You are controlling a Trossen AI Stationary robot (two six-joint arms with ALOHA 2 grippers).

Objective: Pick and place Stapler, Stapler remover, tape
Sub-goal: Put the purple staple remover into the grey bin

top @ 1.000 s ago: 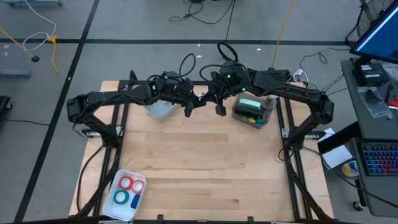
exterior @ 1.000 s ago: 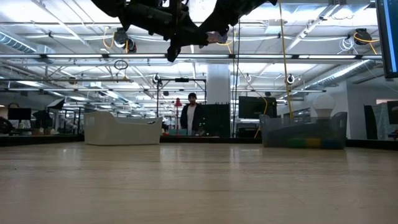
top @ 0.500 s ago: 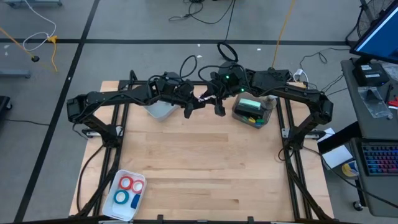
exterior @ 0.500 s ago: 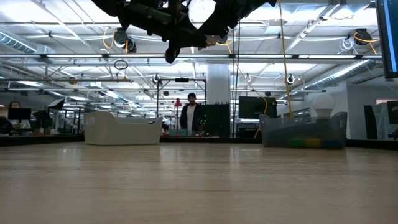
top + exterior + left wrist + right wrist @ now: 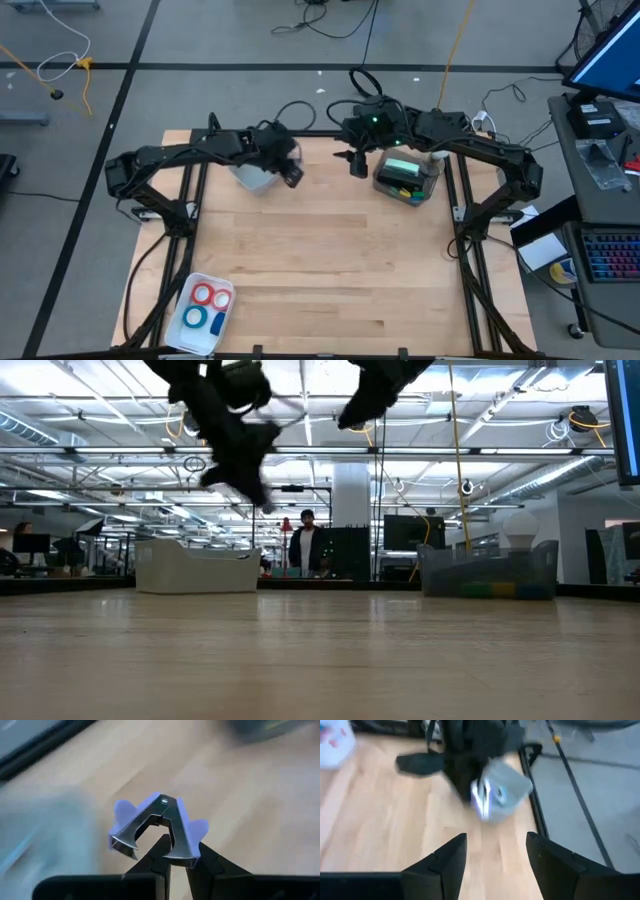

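The staple remover (image 5: pixel 159 829) is gripped in the closed left hand (image 5: pixel 291 174) beside the white bin (image 5: pixel 254 178); the right hand (image 5: pixel 496 851) is held open; placement in that bin seems due next.

We are seeing even, bright overhead light from long ceiling strip lamps (image 5: pixel 100 410); motion blur is smearing everything beyond both wrist cameras' fingers, while the metal-jawed purple staple remover (image 5: pixel 157 827) between the left fingers is showing sharp.

Pale bin (image 5: pixel 255 178) at table's (image 5: pixel 330 270) far edge, grey bin (image 5: pixel 428 184) near it, person (image 5: pixel 306 544) beyond
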